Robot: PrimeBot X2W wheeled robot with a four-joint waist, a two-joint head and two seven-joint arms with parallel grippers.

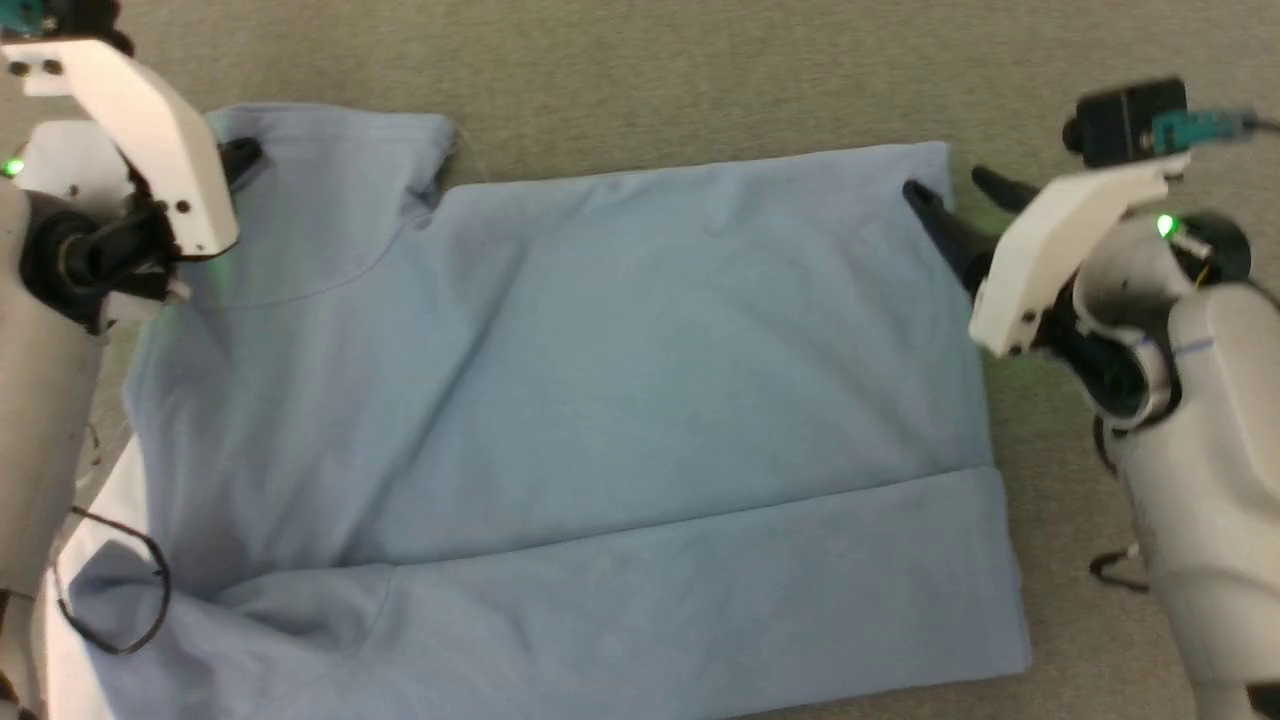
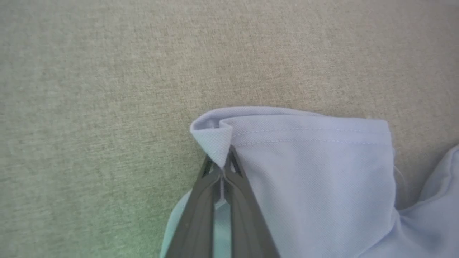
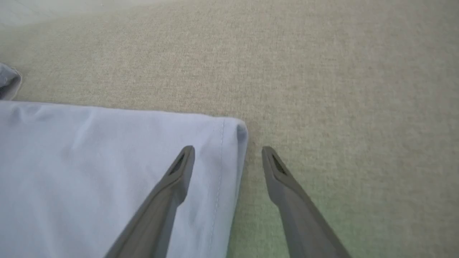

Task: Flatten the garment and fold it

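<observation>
Left pincer [image 2: 223,166] nipping garment [image 2: 315,172] corner, tips covered

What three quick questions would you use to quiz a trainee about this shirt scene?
1. True or false: the left gripper is shut on a sleeve corner of the light blue shirt.
2. The right gripper is: A) shut on the shirt; B) open, straddling the shirt's edge; C) shut on a cable.
3. Fill in: the shirt lies on a ____ fabric surface.
Key: 1 true; 2 B; 3 beige.
</observation>
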